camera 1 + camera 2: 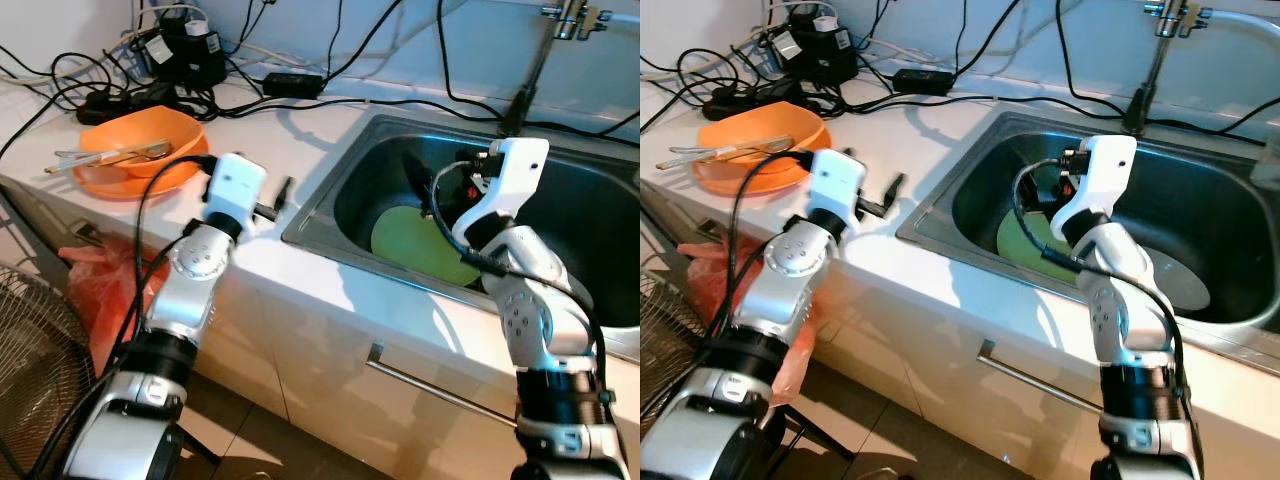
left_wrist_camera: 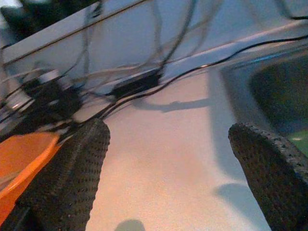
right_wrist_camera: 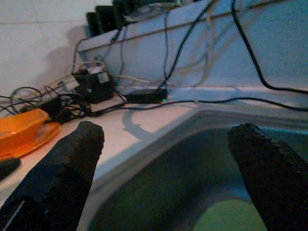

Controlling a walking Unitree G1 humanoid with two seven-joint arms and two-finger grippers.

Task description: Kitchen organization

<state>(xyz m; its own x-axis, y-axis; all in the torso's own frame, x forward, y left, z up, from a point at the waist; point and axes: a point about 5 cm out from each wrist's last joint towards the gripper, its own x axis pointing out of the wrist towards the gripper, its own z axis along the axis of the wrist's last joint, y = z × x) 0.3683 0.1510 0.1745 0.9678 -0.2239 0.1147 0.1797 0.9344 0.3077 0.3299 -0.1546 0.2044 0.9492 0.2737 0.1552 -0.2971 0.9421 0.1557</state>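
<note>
the 2 silver arms sit closest to the camera, one on each side of the frame. the left pincer (image 1: 281,199) hovers low over the white worktop (image 1: 300,130), fingers spread wide with nothing between them, pointing toward the sink (image 1: 330,195) edge. the right pincer (image 1: 1035,195) hangs over the steel sink, also spread wide and empty, well above the green plate (image 1: 405,240) lying flat on the sink bottom.

the other thing that looks up for tidying is the orange bowl (image 1: 140,150), sitting on the worktop near the left end with some cutlery (image 1: 105,157) laid across it, long axis running roughly along the worktop's front edge. it's behind and to the left of the left pincer, which faces away from it. so the relation that matters: the plate is well below the right pincer, so that arm is clearly nearer to it, while the bowl belongs to the left arm's side. my guess is the plate gets grabbed next, but a flat plate on a sink floor looks awkward to get a finger under.

the head views show the tap (image 1: 570,20) and the tangle of black cables (image 1: 190,70) at the back wall. the right wrist view adds the bowl seen across the sink rim; the left wrist view shows just bare worktop between its fingers.
</note>
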